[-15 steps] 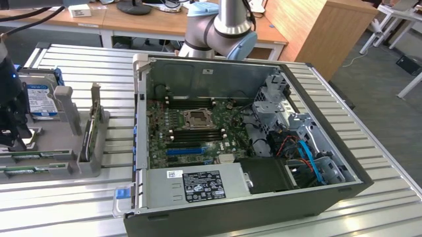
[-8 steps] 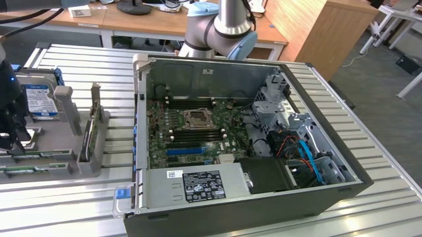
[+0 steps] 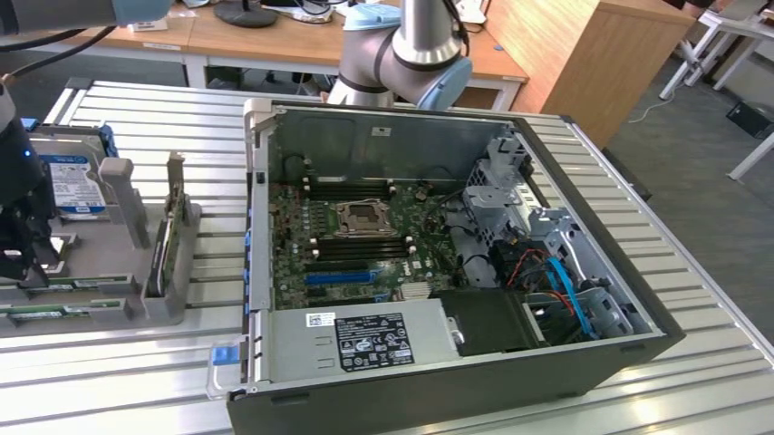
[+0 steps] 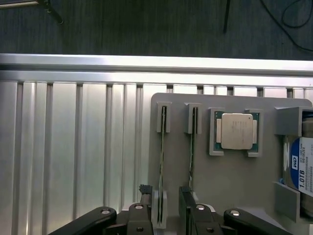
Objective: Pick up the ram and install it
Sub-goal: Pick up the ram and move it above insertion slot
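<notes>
On gray holder (image 4: 234, 186), thin edge-on ram (image 4: 162, 161)

A ribbed aluminium table (image 3: 109, 372) fills the foreground, a wooden desk (image 3: 260, 43) and a wooden cabinet (image 3: 568, 63) stand beyond its far edge, and grey floor (image 3: 690, 127) lies toward the exterior view's right.

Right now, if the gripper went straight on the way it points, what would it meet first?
Probably the ram standing on edge in the gray holder; the open jaws of the gripper straddle its end. Depth is unclear, and one jaw looks close to the second stick.
</notes>
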Available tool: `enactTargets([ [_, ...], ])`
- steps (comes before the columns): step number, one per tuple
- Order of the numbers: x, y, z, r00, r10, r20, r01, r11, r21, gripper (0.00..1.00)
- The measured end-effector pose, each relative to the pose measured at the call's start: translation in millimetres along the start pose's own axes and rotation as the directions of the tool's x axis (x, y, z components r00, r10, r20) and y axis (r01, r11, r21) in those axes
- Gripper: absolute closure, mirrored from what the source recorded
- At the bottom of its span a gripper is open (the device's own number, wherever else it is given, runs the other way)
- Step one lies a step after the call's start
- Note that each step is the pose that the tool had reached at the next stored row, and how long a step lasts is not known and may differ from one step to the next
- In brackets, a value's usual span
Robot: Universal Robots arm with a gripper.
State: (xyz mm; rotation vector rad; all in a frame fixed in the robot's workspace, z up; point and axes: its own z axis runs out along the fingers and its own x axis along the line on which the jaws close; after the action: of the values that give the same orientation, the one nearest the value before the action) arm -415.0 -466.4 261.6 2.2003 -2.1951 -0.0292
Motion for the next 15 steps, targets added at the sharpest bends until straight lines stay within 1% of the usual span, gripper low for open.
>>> enactTargets([
  [15,-0.2,-0.8,21.8,1.0000,0.000,-0.0001,0.000,1.0000,-0.0001,0.64],
])
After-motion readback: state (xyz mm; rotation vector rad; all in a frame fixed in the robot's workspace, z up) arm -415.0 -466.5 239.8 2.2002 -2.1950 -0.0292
